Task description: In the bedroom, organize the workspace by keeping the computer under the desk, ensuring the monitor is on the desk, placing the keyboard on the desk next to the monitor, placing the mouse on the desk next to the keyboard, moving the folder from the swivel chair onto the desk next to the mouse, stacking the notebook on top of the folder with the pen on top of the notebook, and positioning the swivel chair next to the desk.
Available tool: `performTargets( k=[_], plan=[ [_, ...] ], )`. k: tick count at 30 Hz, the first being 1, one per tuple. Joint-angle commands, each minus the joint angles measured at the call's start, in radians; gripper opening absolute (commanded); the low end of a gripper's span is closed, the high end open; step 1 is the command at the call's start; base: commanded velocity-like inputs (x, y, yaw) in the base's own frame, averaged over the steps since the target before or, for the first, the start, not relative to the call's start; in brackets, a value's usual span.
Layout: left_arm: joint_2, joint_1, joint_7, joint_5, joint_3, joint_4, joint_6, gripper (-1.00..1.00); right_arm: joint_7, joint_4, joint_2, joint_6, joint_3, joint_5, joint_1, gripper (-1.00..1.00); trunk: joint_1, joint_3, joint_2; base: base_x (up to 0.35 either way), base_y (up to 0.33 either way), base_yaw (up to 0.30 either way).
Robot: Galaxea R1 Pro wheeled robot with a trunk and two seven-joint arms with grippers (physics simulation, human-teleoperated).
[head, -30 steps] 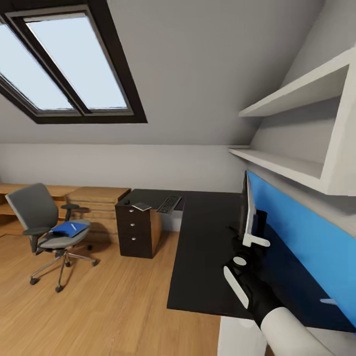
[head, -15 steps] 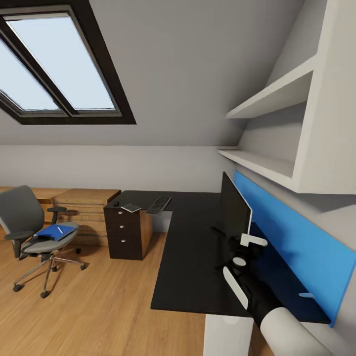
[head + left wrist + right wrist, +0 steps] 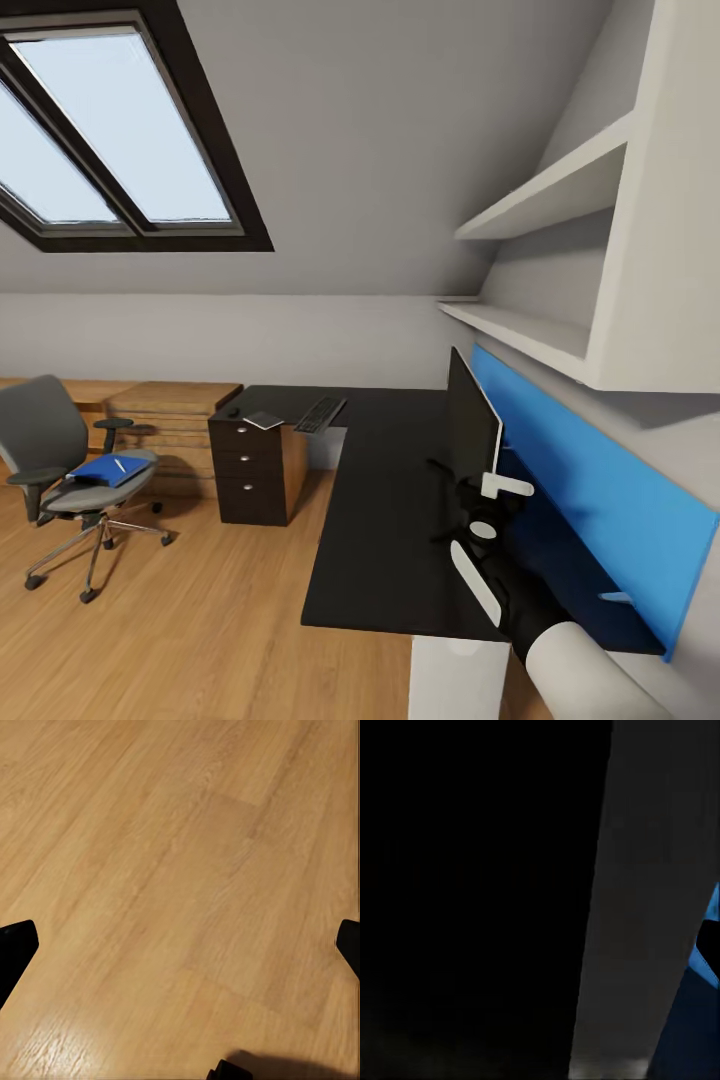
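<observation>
The right gripper (image 3: pixel 487 507) is at the lower edge of the monitor (image 3: pixel 470 425), low on the panel's near end, over the black top of the desk (image 3: pixel 385 520). One white finger (image 3: pixel 508 487) lies across the back of the panel, toward the blue wall panel (image 3: pixel 590 480); the other is hidden by the wrist and the monitor's dark face, so whether the jaws are clamped on the panel or merely straddling it cannot be told. In the right wrist view a dark surface and a dark grey slab sit close in front of the jaws, with a sliver of blue at the side, which fits a gripper right against the monitor.

The relation that matters is this: the monitor's long axis runs away from the jaws along the desk, parallel to the blue panel, and the jaws sit across its thin edge. Any push or pull would likely swing the far end, so the arm probably has to move along that axis or set the panel straight down.

The left gripper (image 3: pixel 180 945) points at bare wood floor (image 3: pixel 172 855), jaws wide apart, holding nothing.

Well beyond the monitor from the right jaws, the keyboard (image 3: pixel 321 413), the notebook (image 3: pixel 265 420) and the mouse (image 3: pixel 233 411) lie at the desk's far end. The folder (image 3: pixel 105 469) lies on the swivel chair (image 3: pixel 62 470), further off and to the left; the left arm looks the nearer one.
</observation>
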Motion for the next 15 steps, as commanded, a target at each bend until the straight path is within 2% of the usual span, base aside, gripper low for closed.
performTargets(
  k=[1,4,8,11,15],
  plan=[
    [0.0,0.001,0.003,0.007,-0.008,-0.003,-0.001,1.0,-0.007,-0.001,-0.001,0.005,0.004,-0.005,-0.001,1.0,0.0,-0.001,-0.001,0.0,-0.223,0.0],
    [0.0,0.001,0.003,0.007,-0.009,-0.003,-0.001,1.0,-0.006,-0.001,-0.001,0.005,0.004,-0.005,-0.001,1.0,0.0,-0.001,-0.001,0.0,-0.177,0.0],
    [0.0,0.001,0.004,0.007,-0.01,-0.003,-0.001,1.0,-0.004,0.0,-0.001,0.006,0.004,-0.005,-0.001,1.0,0.0,-0.001,-0.001,-0.026,-0.04,0.0],
    [0.0,0.001,0.004,0.007,-0.01,-0.003,-0.001,1.0,-0.004,0.002,-0.001,0.006,0.005,-0.005,-0.001,1.0,0.0,-0.001,-0.001,-0.206,-0.006,0.0],
    [0.0,0.001,0.005,0.006,-0.01,-0.003,-0.001,1.0,0.037,0.023,-0.004,0.004,0.036,-0.003,-0.001,1.0,0.0,-0.001,-0.001,-0.175,-0.002,0.0]
  ],
)
